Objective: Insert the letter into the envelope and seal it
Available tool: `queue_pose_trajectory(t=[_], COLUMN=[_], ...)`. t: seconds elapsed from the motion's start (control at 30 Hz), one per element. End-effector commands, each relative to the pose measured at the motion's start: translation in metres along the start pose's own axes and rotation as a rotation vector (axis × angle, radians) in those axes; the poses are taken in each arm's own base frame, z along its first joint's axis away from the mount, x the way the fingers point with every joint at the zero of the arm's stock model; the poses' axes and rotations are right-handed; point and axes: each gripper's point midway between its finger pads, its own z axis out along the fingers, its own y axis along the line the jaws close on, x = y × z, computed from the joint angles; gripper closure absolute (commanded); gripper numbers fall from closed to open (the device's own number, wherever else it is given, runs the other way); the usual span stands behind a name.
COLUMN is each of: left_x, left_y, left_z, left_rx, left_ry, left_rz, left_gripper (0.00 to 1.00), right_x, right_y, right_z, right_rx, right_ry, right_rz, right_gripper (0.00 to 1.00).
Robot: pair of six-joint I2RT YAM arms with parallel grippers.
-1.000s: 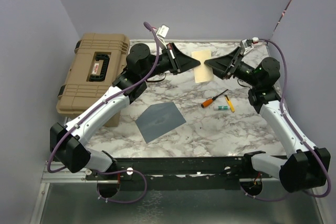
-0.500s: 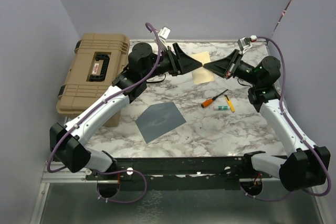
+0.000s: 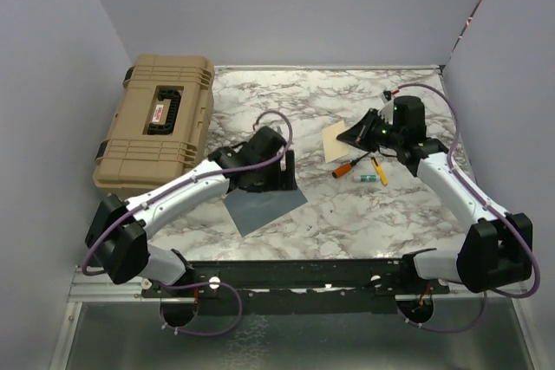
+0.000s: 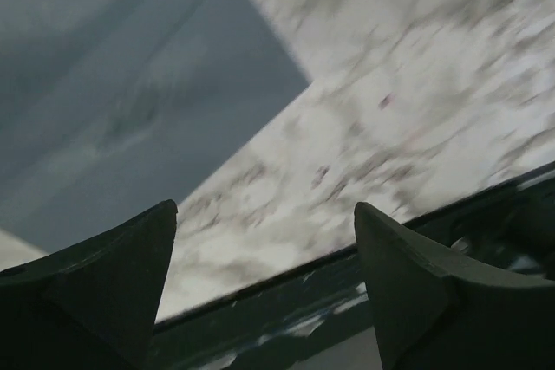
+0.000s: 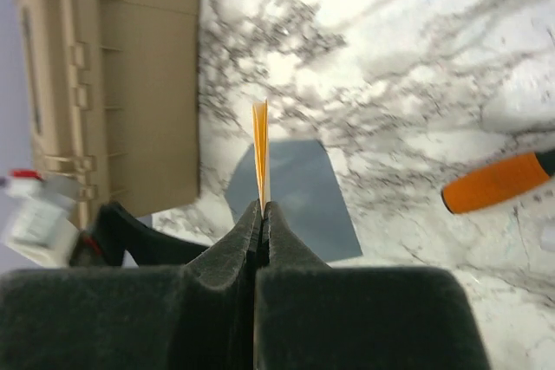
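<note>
While L arm (image 3: 192,186) dropped over envelope (image 3: 264,205), jaws open, R jaws still pinch letter (image 3: 333,137).

We record the flat slate grey-blue paper envelope (image 3: 267,204) on the marble-patterned table (image 3: 364,214) near its front edge, with the left gripper (image 3: 283,181) over its far edge. The cream-beige paper letter (image 3: 336,138) is behind and right of it, pinched in the right gripper (image 3: 354,136); the tan plastic case (image 3: 156,123) stands far left.
</note>
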Motion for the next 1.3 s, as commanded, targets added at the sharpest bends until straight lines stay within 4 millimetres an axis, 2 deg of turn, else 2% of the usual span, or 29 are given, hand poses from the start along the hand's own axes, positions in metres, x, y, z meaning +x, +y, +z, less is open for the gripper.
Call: queue_pose_trajectory(t=[0.0, 0.17, 0.27, 0.37, 0.53, 0.63, 0.73, 0.83, 0.97, 1.13, 1.27], left_x=[0.1, 0.135, 0.148, 0.153, 0.155, 0.157, 0.144, 0.119, 0.082, 0.047, 0.032], left_y=[0.067, 0.09, 0.102, 0.117, 0.127, 0.146, 0.163, 0.175, 0.176, 0.174, 0.179], left_z=[-0.001, 0.0, 0.011, 0.021, 0.033, 0.033, 0.033, 0.033, 0.04, 0.052, 0.043], left_rx=[-0.269, -0.312, -0.34, -0.389, -0.433, -0.53, -0.593, -0.615, -0.598, -0.603, -0.67], left_ry=[0.251, 0.326, 0.342, 0.341, 0.349, 0.365, 0.327, 0.26, 0.195, 0.153, 0.098], left_rz=[0.049, 0.03, 0.034, 0.052, 0.067, 0.058, 0.013, -0.035, -0.027, 0.005, -0.02], left_gripper=[0.18, 0.21, 0.21, 0.2, 0.2, 0.21, 0.21, 0.21, 0.21, 0.21, 0.2], right_x=[0.019, 0.028, 0.032, 0.037, 0.039, 0.039, 0.04, 0.041, 0.045, 0.05, 0.05], right_y=[-0.026, -0.032, -0.035, -0.037, -0.04, -0.041, -0.041, -0.04, -0.041, -0.034, -0.021], right_z=[0.01, 0.017, 0.02, 0.022, 0.023, 0.023, 0.025, 0.028, 0.04, 0.064, 0.091], right_rx=[0.105, 0.111, 0.11, 0.108, 0.117, 0.122, 0.122, 0.101, 0.063, 0.002, -0.047], right_ry=[0.043, 0.077, 0.092, 0.105, 0.117, 0.121, 0.126, 0.135, 0.139, 0.128, 0.103], right_rz=[-0.013, -0.008, -0.004, 0.004, 0.005, 0.005, 0.001, -0.008, -0.028, -0.083, -0.164], right_gripper=[1.0, 1.0, 1.0, 1.0, 1.0, 1.0, 1.0, 1.0, 1.0, 1.0, 1.0])
